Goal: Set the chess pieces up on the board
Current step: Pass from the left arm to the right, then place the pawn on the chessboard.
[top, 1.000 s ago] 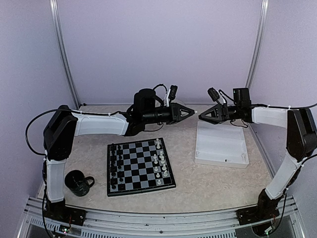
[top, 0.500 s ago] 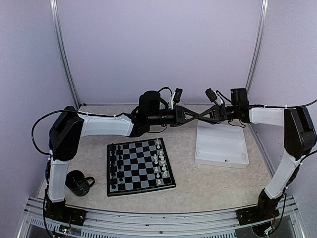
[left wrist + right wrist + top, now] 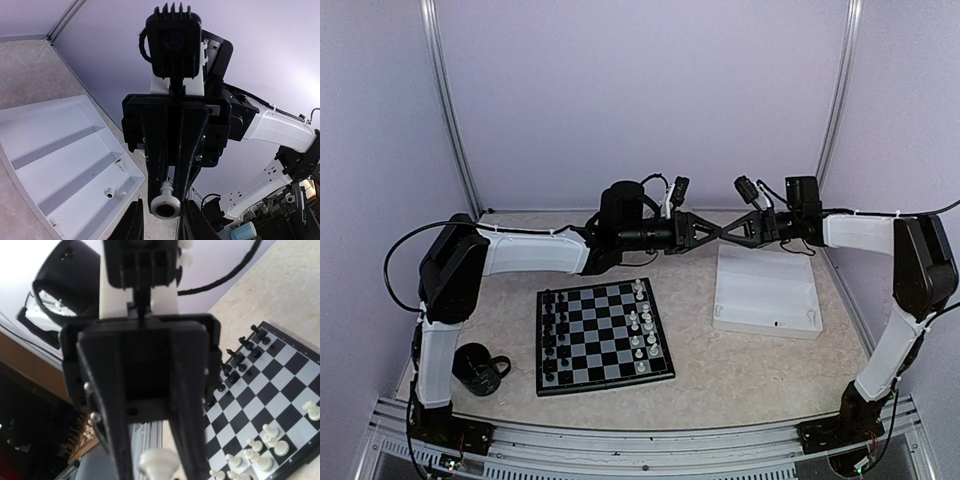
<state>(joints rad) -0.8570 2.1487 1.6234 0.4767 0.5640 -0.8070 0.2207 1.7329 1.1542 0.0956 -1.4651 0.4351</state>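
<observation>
**Top view.** The left gripper [image 3: 709,231] and the right gripper [image 3: 728,231] meet tip to tip in the air over the far part of the table [image 3: 740,375]. They are between the board's far right corner and the tray's far left corner, well above both. The board [image 3: 605,383] lies left of centre. Black chessmen [image 3: 553,335] stand in its left columns and white chessmen [image 3: 642,335] in its right ones. A black mug [image 3: 475,367] sits near the board's left edge without touching it. The white tray [image 3: 767,290] lies to the right, with a bare strip of tabletop between it and the board. Anything between the gripper tips is too small to make out here.

**Left wrist.** The right gripper faces the lens, clenched on a white piece [image 3: 165,206] whose round base points at the camera. The left fingers [image 3: 134,224] flank the piece at the bottom edge. I cannot tell whether they press on it. Down to the left, the tray shows ribs and small white bits [image 3: 109,192].

**Right wrist.** The left gripper fills the frame with its fingers apart, and the white piece is between their tips. The board lies beyond, to the right.
</observation>
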